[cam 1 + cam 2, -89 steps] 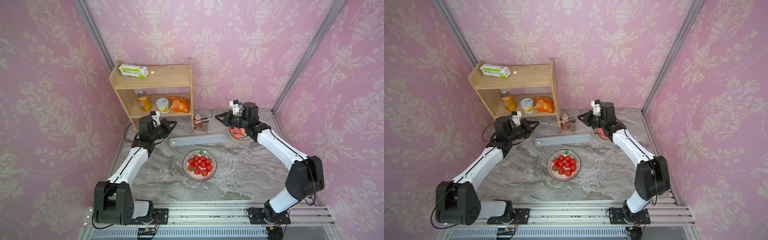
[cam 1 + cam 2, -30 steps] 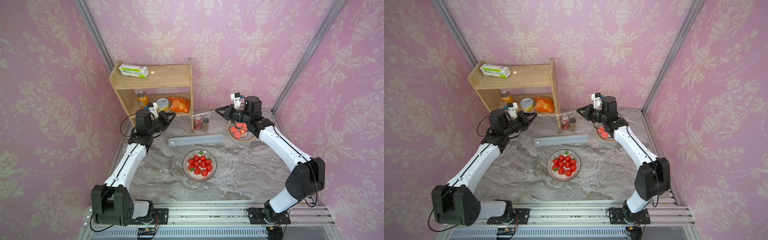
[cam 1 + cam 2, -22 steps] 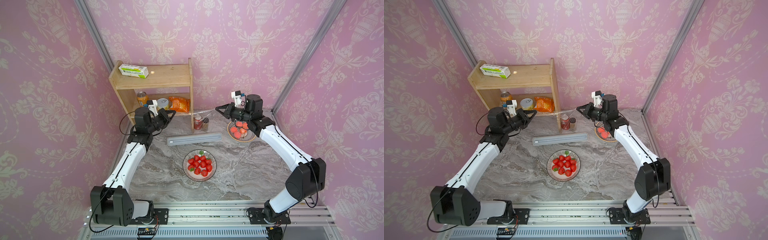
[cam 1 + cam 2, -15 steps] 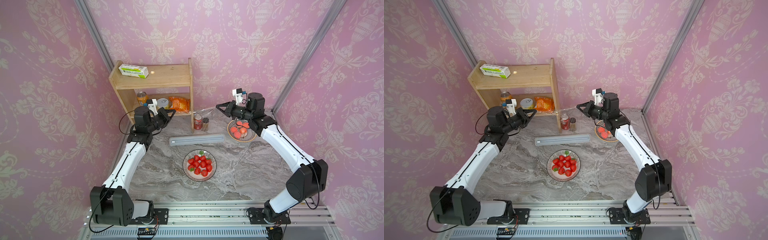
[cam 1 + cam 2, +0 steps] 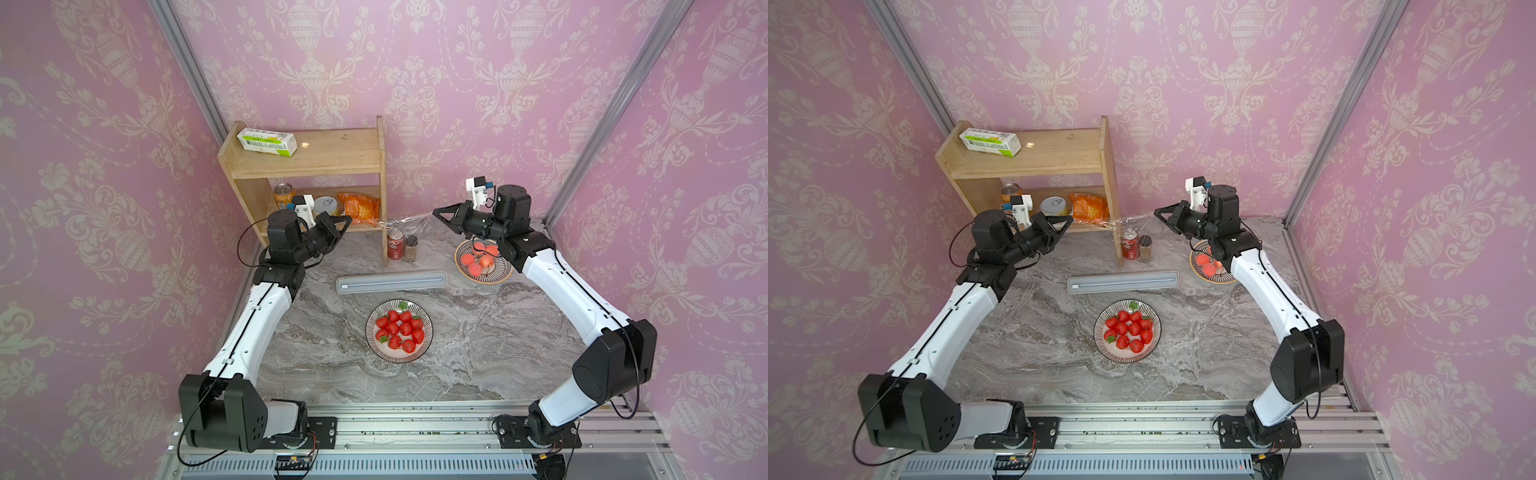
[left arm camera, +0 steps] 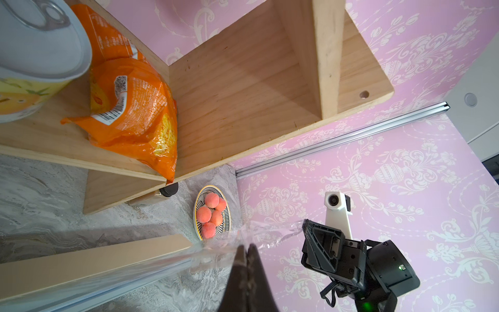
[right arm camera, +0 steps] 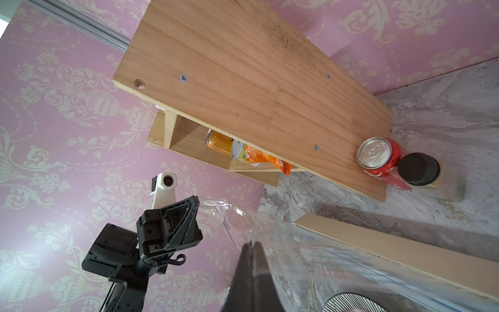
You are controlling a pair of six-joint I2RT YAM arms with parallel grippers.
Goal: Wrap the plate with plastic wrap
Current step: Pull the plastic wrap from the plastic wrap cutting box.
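Both top views show my left gripper (image 5: 347, 219) and right gripper (image 5: 436, 212) clamped shut on the plastic wrap (image 5: 398, 223) — higher and farther back than a few seconds ago, so a sheet now slopes up from the box (image 5: 390, 283). That looks like enough length, but the plate (image 5: 371, 344) sits uncovered on the box's near side. The film hangs right by the shelf (image 5: 380, 178) post and red can (image 5: 395, 245) — open room lies forward.

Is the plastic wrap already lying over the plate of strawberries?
No, the plastic wrap is stretched in the air between the left claw and the right claw, behind the plate, which lies uncovered.
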